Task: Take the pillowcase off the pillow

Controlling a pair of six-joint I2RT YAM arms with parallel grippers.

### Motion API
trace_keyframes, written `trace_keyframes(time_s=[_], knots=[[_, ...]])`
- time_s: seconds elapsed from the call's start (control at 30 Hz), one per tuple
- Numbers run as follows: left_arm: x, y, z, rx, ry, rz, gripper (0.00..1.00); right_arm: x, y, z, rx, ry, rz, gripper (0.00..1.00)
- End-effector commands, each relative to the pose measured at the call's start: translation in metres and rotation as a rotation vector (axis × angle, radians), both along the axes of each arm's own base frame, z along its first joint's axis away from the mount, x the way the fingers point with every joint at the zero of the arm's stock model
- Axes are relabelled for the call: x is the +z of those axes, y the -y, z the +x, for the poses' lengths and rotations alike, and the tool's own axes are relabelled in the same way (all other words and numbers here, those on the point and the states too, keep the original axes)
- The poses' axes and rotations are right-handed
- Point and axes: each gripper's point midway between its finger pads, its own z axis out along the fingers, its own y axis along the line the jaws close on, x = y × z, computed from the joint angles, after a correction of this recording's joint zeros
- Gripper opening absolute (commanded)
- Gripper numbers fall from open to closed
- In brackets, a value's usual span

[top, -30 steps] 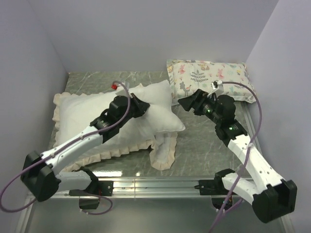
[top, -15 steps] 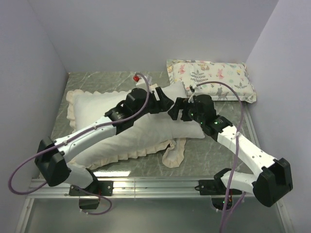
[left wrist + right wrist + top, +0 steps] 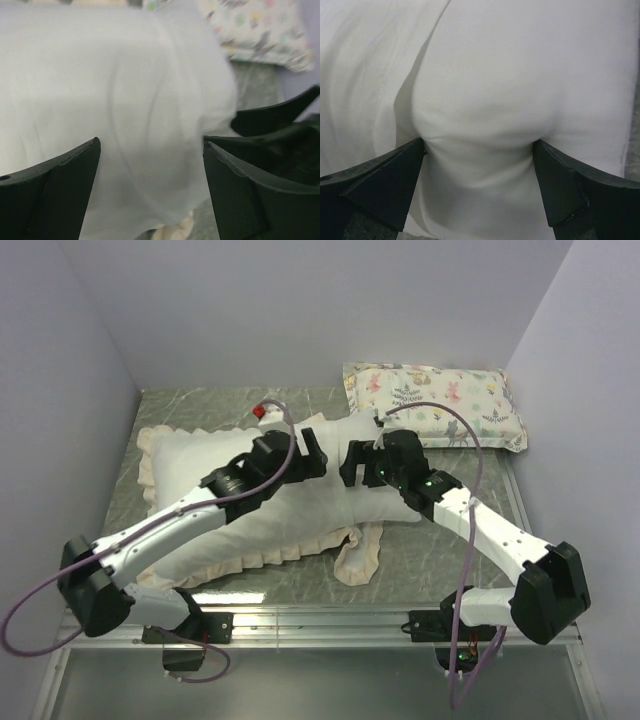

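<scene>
A long white bundle lies across the table. The pillowcase (image 3: 195,460) shows white, with a cream frill (image 3: 250,558) along its left and near edges and a frilled flap (image 3: 358,558) hanging at the front. Its plump plain right end (image 3: 335,432) looks like the pillow, but I cannot tell where one ends and the other begins. Just above that end, my left gripper (image 3: 318,455) (image 3: 150,144) stands open with white cloth (image 3: 125,90) under it. From the right, my right gripper (image 3: 350,466) (image 3: 479,144) stands open, a white bulge (image 3: 480,100) touching both fingers.
A pastel animal-print pillow (image 3: 435,400) (image 3: 260,30) lies at the back right against the wall. The grey marble table (image 3: 440,540) is walled on three sides, and a metal rail (image 3: 320,618) runs along its near edge. The two grippers nearly touch each other.
My left gripper, shut on the cloth a second ago, has opened, and the bundle lies further right and flatter. My right gripper has moved left onto the bundle's right end.
</scene>
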Motion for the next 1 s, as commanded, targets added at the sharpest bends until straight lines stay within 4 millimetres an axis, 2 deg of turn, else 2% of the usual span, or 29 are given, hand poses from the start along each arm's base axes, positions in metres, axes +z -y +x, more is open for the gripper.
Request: trace_keyframes(time_s=[0.0,0.03,0.1,0.13,0.17,0.2,0.23,0.27,0.33,0.4,0.43,0.5,0.53,0.6,0.63,0.7,0.73,0.8,0.83,0.87,0.93,0.97], knots=[[-0.058,-0.009,0.001,0.009,-0.1,0.173,0.86,-0.003,-0.028,-0.001,0.106,-0.011,0.019,0.95],[-0.066,-0.01,0.002,0.018,-0.114,0.187,0.83,-0.016,-0.029,0.001,0.099,-0.039,0.004,0.93],[-0.072,-0.016,0.002,0.051,-0.127,0.212,0.74,-0.028,-0.028,0.004,0.073,-0.082,-0.011,0.68],[-0.071,-0.019,0.003,0.066,-0.126,0.215,0.64,-0.038,-0.021,0.008,0.028,-0.102,-0.041,0.5],[-0.072,-0.022,0.003,0.076,-0.126,0.224,0.58,-0.041,-0.016,0.009,0.003,-0.113,-0.051,0.26],[-0.069,-0.027,0.003,0.092,-0.117,0.233,0.5,-0.041,-0.014,0.01,-0.016,-0.117,-0.052,0.2],[-0.069,-0.031,0.003,0.103,-0.117,0.243,0.31,-0.037,-0.011,0.008,-0.023,-0.111,-0.052,0.14],[-0.063,-0.035,0.004,0.115,-0.107,0.24,0.21,-0.033,-0.004,0.012,-0.059,-0.097,-0.062,0.01],[-0.055,-0.049,0.006,0.16,-0.095,0.242,0.01,-0.017,0.006,0.011,-0.095,-0.073,-0.072,0.0],[-0.047,-0.058,0.008,0.174,-0.081,0.236,0.01,-0.003,0.019,0.013,-0.145,-0.044,-0.094,0.0],[-0.041,-0.067,0.011,0.189,-0.074,0.224,0.01,0.013,0.023,0.01,-0.156,-0.016,-0.084,0.0],[-0.037,-0.081,0.014,0.216,-0.075,0.229,0.01,0.03,0.035,0.011,-0.197,0.022,-0.08,0.0],[-0.03,-0.094,0.018,0.248,-0.065,0.22,0.0,0.042,0.04,0.008,-0.207,0.043,-0.072,0.0],[-0.023,-0.113,0.021,0.293,-0.061,0.226,0.01,0.052,0.054,0.01,-0.245,0.058,-0.087,0.0],[-0.013,-0.133,0.025,0.345,-0.045,0.208,0.01,0.059,0.065,0.009,-0.275,0.065,-0.088,0.0],[-0.004,-0.155,0.027,0.387,-0.032,0.195,0.0,0.065,0.078,0.009,-0.305,0.072,-0.078,0.0],[0.005,-0.177,0.028,0.442,-0.019,0.175,0.0,0.074,0.092,0.009,-0.34,0.088,-0.064,0.0],[0.01,-0.198,0.027,0.494,-0.012,0.176,0.01,0.083,0.102,0.009,-0.362,0.103,-0.04,0.0],[0.016,-0.215,0.026,0.541,0.0,0.166,0.01,0.09,0.113,0.008,-0.39,0.119,-0.028,0.0],[0.012,-0.224,0.025,0.555,-0.004,0.171,0.01,0.092,0.116,0.008,-0.394,0.125,-0.023,0.0],[0.009,-0.22,0.026,0.501,-0.011,0.12,0.0,0.095,0.112,0.007,-0.361,0.128,-0.016,0.0],[0.009,-0.212,0.026,0.454,-0.005,0.105,0.01,0.094,0.108,0.006,-0.339,0.125,-0.007,0.0]])
